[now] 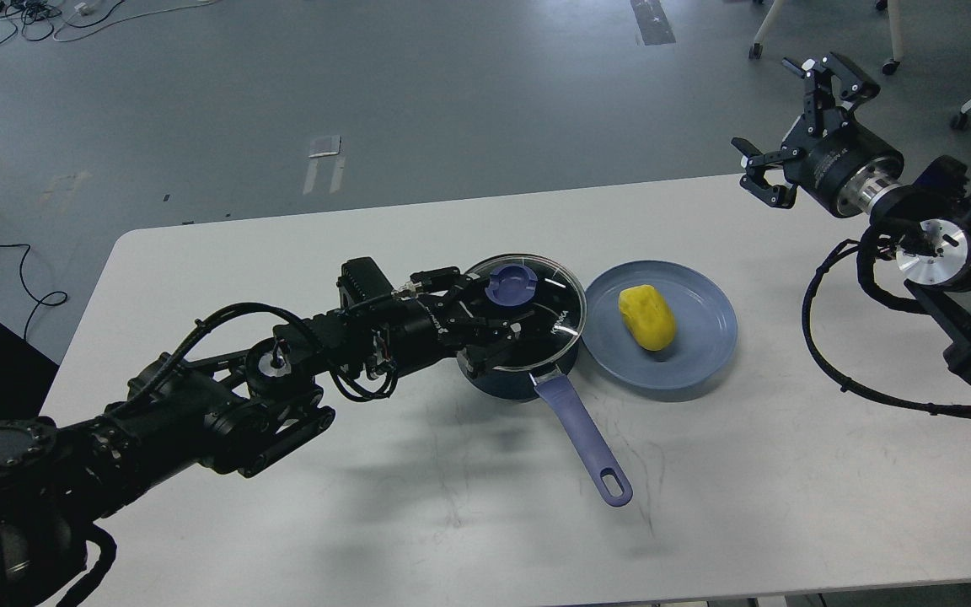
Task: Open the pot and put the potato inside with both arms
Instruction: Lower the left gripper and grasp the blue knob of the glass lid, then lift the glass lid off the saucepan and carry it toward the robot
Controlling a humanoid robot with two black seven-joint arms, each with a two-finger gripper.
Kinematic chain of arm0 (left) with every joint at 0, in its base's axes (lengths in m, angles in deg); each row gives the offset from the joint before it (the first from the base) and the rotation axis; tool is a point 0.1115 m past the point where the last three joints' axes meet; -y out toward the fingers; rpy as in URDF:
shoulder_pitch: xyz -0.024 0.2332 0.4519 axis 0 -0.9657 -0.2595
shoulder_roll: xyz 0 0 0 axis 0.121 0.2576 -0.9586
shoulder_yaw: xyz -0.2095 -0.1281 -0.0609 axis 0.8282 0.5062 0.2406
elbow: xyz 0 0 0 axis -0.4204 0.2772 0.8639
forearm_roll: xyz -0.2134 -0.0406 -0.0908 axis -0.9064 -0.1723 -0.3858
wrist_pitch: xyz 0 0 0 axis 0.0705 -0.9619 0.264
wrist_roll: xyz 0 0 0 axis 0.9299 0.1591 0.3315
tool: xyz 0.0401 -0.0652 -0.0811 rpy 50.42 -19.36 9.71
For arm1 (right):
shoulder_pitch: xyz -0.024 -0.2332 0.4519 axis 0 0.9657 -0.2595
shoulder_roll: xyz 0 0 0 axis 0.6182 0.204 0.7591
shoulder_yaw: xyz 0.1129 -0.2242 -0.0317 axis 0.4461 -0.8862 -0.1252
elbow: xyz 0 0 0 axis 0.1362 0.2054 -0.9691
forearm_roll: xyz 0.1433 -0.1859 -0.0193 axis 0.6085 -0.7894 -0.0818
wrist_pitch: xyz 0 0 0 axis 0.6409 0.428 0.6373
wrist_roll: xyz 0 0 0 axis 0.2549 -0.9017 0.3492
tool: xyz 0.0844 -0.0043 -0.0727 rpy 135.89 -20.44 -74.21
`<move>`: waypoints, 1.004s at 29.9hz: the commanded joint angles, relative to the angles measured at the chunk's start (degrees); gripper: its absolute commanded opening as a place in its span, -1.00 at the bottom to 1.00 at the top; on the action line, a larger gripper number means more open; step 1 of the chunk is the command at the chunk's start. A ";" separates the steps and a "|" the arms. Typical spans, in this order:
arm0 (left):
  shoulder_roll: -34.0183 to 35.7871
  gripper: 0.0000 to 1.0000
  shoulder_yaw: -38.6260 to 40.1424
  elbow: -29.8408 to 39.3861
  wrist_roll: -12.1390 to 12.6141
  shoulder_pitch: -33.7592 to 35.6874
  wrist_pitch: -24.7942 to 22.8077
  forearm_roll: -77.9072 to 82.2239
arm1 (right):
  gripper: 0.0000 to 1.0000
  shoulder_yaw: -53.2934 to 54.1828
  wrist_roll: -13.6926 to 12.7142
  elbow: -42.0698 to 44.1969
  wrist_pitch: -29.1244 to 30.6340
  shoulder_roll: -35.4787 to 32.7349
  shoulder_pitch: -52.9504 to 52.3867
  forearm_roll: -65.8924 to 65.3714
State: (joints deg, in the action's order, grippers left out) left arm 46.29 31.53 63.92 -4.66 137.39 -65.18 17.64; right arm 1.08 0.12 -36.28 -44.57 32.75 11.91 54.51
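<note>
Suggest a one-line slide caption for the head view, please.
Left gripper at the lidded pot's knob; potato on plate; right gripper raised, open.

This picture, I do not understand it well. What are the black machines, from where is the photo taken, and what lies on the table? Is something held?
You are looking through a camera in a robot's head, aimed forward and down at a white table. The two black things are its arms. The left gripper reaches over a small dark pot with a long lavender handle. The pot's glass lid is on, and the jaws are beside the lid's blue knob; I cannot tell whether they grip it. The right gripper hangs in the air beyond the table's far right corner, jaws spread, holding nothing. Beside the pot lies a blue plate with a yellow potato on it.
</note>
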 commanded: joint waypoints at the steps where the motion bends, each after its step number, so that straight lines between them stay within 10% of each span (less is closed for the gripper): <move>1: -0.09 -0.41 0.03 -0.09 -0.01 0.06 0.18 -0.02 | 1.00 0.00 0.09 -0.05 0.00 0.00 0.36 0.01; 30: 2.90 -0.48 0.38 3.85 -0.01 3.05 6.25 -3.62 | 1.00 -0.44 0.27 -0.05 0.18 -0.09 0.97 0.01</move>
State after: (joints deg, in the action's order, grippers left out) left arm 48.19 31.91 66.09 -4.68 139.83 -58.89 14.63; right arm 0.69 0.39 -36.33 -44.32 32.57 12.83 54.51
